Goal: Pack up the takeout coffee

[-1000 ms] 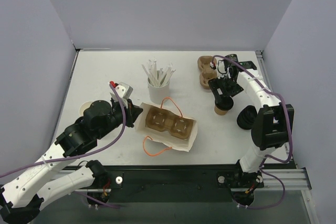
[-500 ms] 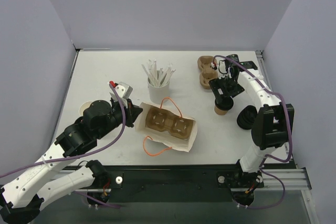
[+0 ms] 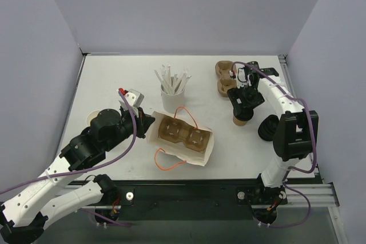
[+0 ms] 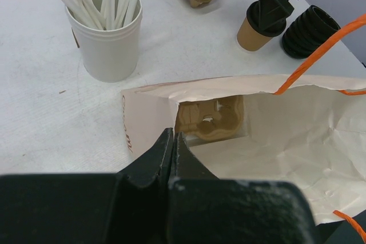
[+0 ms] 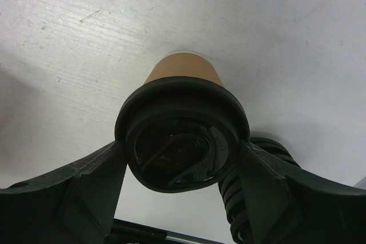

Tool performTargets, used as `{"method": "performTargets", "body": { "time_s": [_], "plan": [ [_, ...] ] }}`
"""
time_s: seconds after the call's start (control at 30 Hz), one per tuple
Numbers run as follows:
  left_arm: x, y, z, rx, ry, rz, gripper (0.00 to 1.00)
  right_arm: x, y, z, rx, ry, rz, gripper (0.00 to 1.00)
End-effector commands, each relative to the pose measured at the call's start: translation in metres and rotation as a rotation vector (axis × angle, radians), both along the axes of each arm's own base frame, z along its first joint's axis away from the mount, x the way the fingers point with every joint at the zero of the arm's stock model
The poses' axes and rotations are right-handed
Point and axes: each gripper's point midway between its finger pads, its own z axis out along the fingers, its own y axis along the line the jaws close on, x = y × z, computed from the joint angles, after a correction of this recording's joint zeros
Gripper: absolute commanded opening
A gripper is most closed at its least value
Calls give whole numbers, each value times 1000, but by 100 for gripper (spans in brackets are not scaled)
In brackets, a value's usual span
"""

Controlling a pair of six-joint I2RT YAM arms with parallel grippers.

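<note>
Our left gripper (image 4: pixel 173 141) has its jaws pressed together on the near edge of the white paper bag (image 4: pixel 297 135), holding its mouth agape. Inside the bag sits a brown cup carrier (image 4: pixel 211 119). Past the bag's right end, the takeout coffee (image 5: pixel 182 70) stands upright on the table, with the right gripper (image 5: pixel 182 147) down over it. Its jaws are spread wide, one on each side of the black lid. Whether they are bearing on the rim or only meeting it, we cannot tell.

We judge the grasp to be the step in hand. We would squeeze evenly, lift straight and keep the cup level, since a hold on the lid alone may pop it off.

Only the right wrist view shows the fingers (image 5: pixel 86 187) against the lid; from above, the arm covers them. Both the left wrist view and the top view look into the bag's mouth. Beyond the bag stands a white cup of straws (image 4: pixel 108 44).
</note>
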Motion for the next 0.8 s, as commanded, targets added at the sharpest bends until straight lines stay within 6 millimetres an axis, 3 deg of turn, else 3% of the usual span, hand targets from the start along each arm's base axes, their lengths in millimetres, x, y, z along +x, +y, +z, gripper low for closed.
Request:
{"method": "performTargets", "body": {
  "time_s": [0.0,0.17,0.33,0.37,0.43,0.47,0.5,0.53,0.57,0.6,0.63,0.7,0.77],
  "plan": [
    [3,-1,16,-40,-48,0,0,-14,-6,-10,-24,65,-23,73],
    [4,0,20,-31,-57,-2,0,-8,-6,4,-37,19,-30,59],
    [3,-4,21,-18,-44,-22,0,2,8,47,-81,-85,6,58],
    [3,-6,20,-15,-36,-31,0,11,15,70,-71,-146,15,58],
    [2,-6,21,-14,-28,-36,0,9,34,94,-70,-191,49,59],
    [3,-9,20,-8,-20,-45,0,15,39,121,-78,-269,43,59],
    [3,-10,21,-2,-20,-53,0,11,43,136,-86,-293,40,58],
    [2,-12,24,-3,-17,-68,0,7,59,150,-91,-327,79,58],
    [3,-14,22,6,-8,-73,0,5,56,167,-147,-378,76,58],
    [3,-16,23,6,-6,-78,0,2,59,195,-155,-441,80,58],
    [3,-16,26,3,-7,-79,0,-6,77,209,-161,-485,127,58],
    [4,-18,28,1,-16,-90,0,-16,79,251,-205,-598,130,57],
    [4,-19,29,-2,-23,-94,0,-31,99,276,-184,-670,177,56]
  ]
}}
